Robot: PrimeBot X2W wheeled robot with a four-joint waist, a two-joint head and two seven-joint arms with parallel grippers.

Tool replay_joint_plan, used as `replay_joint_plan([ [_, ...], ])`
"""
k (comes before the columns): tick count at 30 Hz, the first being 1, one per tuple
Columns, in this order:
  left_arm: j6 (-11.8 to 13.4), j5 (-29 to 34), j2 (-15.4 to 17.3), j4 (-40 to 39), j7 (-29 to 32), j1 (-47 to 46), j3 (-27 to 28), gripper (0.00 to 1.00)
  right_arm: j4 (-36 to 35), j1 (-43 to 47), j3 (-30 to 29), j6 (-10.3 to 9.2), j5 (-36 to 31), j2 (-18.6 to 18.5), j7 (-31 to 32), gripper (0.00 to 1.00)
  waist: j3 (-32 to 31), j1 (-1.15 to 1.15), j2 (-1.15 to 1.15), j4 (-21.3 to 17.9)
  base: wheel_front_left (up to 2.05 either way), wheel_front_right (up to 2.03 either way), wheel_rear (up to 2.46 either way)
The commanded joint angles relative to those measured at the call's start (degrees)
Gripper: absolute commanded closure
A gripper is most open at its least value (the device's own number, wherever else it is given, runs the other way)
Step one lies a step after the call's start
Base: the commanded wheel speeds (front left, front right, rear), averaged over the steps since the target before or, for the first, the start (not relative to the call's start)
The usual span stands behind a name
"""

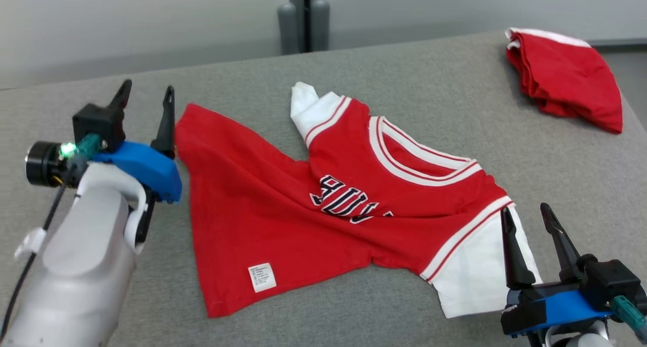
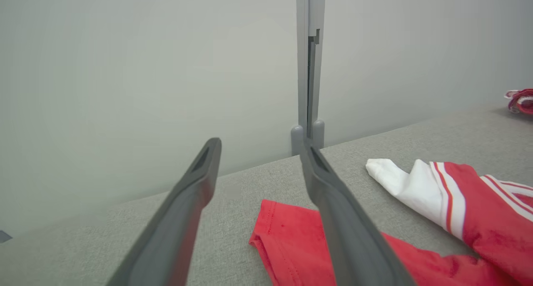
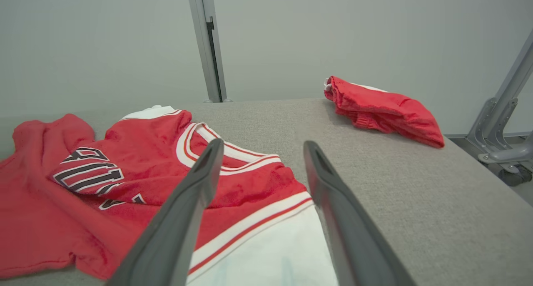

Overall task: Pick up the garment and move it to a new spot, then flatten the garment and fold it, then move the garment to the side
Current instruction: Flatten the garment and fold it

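two open grippers, one limp jersey

the red jersey [image 1: 283, 210] lies rumpled mid-frame on the grey table [image 1: 455, 69]. the left gripper [image 1: 147, 88], jaws apart and empty, stands by its upper-left hem corner [image 1: 188, 115]. the right gripper [image 1: 525, 210], equally wide and empty, hovers over the white sleeve [image 1: 480, 276] at lower right. the cloth looks light and floppy, so pinch corners or shoulders.

Centre of grey fabric-covered table [image 1: 455, 74]: red-and-white lettered jersey [image 1: 283, 210]. Two o'clock, well apart: folded red cloth bundle [image 1: 571, 79]. Nine o'clock, beside jersey: left gripper [image 1: 147, 88]; five o'clock: right gripper [image 1: 525, 210].
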Motion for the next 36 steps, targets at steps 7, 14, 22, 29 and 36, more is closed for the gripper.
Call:
replay_joint_plan([
  [7, 2.8, 4.8, -0.8, -17.9, -0.2, 15.5, 8.3, 0.00, 0.3, 1.6, 0.1, 0.03, -0.6, -0.1, -0.2, 0.00, -4.5, 0.00, 0.00, 3.8, 0.00, 0.00, 0.00],
  [14, 3.5, 8.3, -3.4, -27.8, -0.2, 26.2, 13.9, 0.00, 0.4, 2.2, 0.5, 0.03, -0.2, -0.1, -0.2, 0.00, -7.2, 0.00, 0.00, 6.3, 0.00, 0.00, 0.00],
  [22, 3.1, 11.9, -6.7, -34.4, -0.2, 37.3, 20.0, 0.00, 0.7, 3.8, 0.6, 0.03, 0.2, -0.2, -0.2, 0.00, -10.4, 0.00, 0.00, 8.5, 0.00, 0.00, 0.00],
  [29, 2.0, 14.2, -9.5, -37.3, -0.2, 44.6, 23.8, 0.00, 0.5, 6.7, 0.0, 0.03, 1.1, -0.1, -0.2, 0.00, -12.7, 0.00, 0.00, 9.3, 0.00, 0.00, 0.00],
  [36, 0.8, 16.3, -11.3, -38.1, -0.2, 48.3, 26.3, 0.00, 0.3, 9.2, -0.5, 0.03, 1.4, -0.1, -0.2, 0.00, -13.4, 0.00, 0.00, 9.8, 0.00, 0.00, 0.00],
])
